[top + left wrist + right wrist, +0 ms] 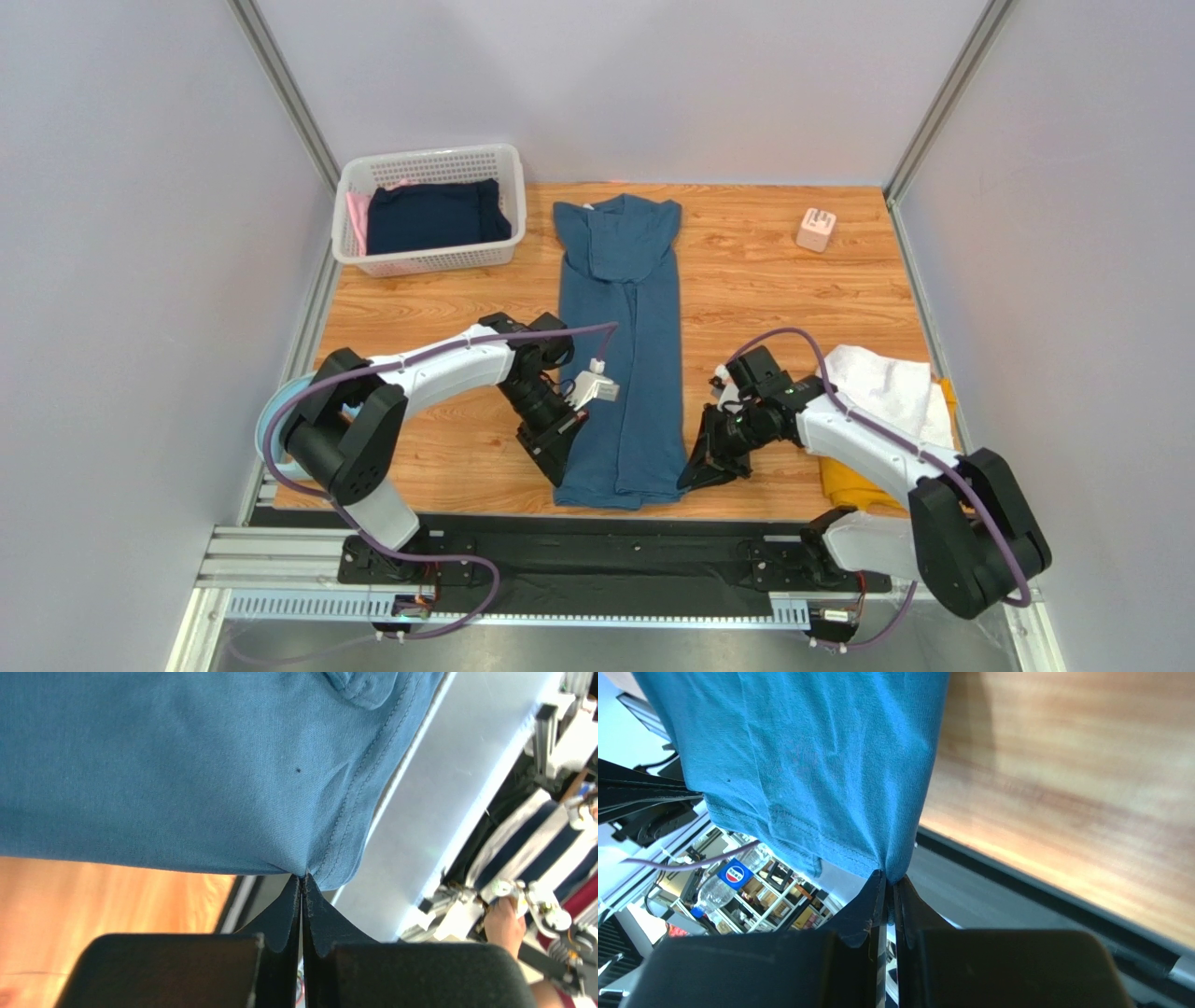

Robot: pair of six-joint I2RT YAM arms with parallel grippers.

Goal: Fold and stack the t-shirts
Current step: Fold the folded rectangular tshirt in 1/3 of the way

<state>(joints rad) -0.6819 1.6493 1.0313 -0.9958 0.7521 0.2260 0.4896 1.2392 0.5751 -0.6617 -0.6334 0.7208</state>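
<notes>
Grip: left gripper (303, 879) and right gripper (889, 880) each pinched tight on a hem corner of the teal t-shirt (622, 350) | shirt lies stretched ahead of both fingertips | I'd lift evenly, keep the hem taut, carry it toward the collar.

Teal-blue tee (620, 378) is reading plain; right of it, white tee (887, 392) and mustard tee (846, 485) are showing; basket (428, 258) is showing white lattice.

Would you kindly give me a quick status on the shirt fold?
Left tool, right tool: shut on near corners of teal shirt. Shirt folded lengthwise. Basket well aside.
</notes>
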